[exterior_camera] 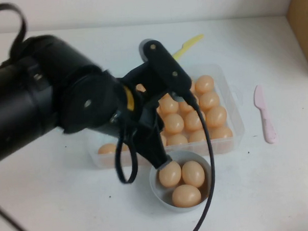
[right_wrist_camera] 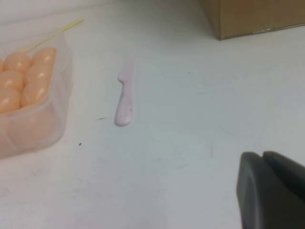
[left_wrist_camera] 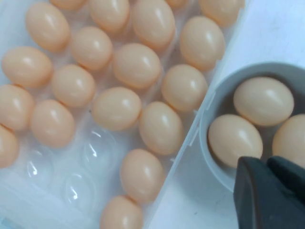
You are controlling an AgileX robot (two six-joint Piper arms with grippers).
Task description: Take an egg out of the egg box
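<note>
The egg box [exterior_camera: 236,123] is a clear plastic tray at the middle of the table, holding several peach-orange eggs [exterior_camera: 204,84]. In the left wrist view the egg box [left_wrist_camera: 47,168] shows several eggs [left_wrist_camera: 116,108] and some bare dimples. My left gripper [exterior_camera: 160,159] hangs over the rim of a grey-blue bowl [exterior_camera: 158,190] just in front of the box. In the left wrist view the left gripper [left_wrist_camera: 267,163] is shut and empty above the bowl [left_wrist_camera: 210,109]. The bowl holds three eggs. My right gripper [right_wrist_camera: 263,155] is shut, empty, over bare table, out of the high view.
A pink plastic knife [exterior_camera: 265,115] lies right of the box, also in the right wrist view [right_wrist_camera: 125,98]. A yellow utensil [exterior_camera: 188,46] lies behind the box. A cardboard box [exterior_camera: 302,22] stands at the far right. My left arm hides the box's left part.
</note>
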